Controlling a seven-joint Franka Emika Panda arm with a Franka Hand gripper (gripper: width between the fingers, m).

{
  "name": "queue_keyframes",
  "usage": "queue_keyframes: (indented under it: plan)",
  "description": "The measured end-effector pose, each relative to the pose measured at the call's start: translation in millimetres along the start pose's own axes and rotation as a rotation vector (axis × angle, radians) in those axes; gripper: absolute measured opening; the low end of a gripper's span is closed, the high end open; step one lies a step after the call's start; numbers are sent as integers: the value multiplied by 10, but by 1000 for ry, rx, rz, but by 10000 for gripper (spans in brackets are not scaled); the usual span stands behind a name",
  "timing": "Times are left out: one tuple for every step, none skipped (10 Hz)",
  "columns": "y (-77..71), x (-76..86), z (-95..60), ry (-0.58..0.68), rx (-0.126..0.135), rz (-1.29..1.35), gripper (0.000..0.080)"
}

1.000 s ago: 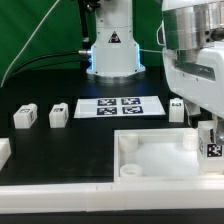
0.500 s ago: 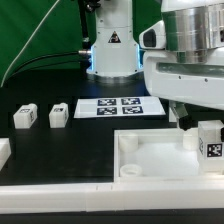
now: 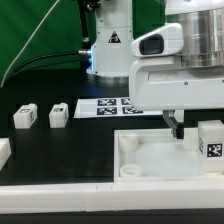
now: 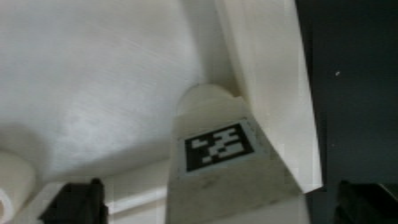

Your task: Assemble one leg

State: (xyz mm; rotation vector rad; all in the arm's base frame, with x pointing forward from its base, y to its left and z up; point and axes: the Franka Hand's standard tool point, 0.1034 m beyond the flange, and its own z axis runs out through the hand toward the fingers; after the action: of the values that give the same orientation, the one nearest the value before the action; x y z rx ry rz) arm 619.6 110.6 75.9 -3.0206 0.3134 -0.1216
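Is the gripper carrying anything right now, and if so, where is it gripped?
Nothing is held. In the wrist view the gripper is open, with a tagged leg standing between its fingers, untouched, on the tray.

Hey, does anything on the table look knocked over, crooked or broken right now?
Nothing looks broken. Two legs lie on their sides on the exterior view's left, the marker board lies flat, and the tray looks intact.

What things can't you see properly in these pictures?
- The tool: in the exterior view the arm's white body hides most of it; the wrist view's edge cuts off its tips, so open or shut is unclear.
- One leg, on the tray: the exterior view's right edge cuts it off.
- The marker board: the arm covers one end in the exterior view.
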Motion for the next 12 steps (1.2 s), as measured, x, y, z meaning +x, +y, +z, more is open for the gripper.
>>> queue_keyframes:
  plan:
    - [6,23,-1,1,-2,-102,649]
    - [1,30,-4,3,-1,-141,649]
    - [-26,26,-2,8,0,-93,649]
    - [-22,24,1,8,-1,-94,649]
    - [-16,25,1,8,-1,-93,542]
    - [-14,25,2,8,-1,-92,542]
    - [-12,25,2,8,-1,-92,358]
    - [-12,25,2,8,-1,-92,290]
    - [-12,26,2,8,-1,-92,290]
    - [-13,25,2,7,0,-80,290]
    - [-9,26,3,7,0,-41,290]
    - [-8,27,5,8,1,-24,290]
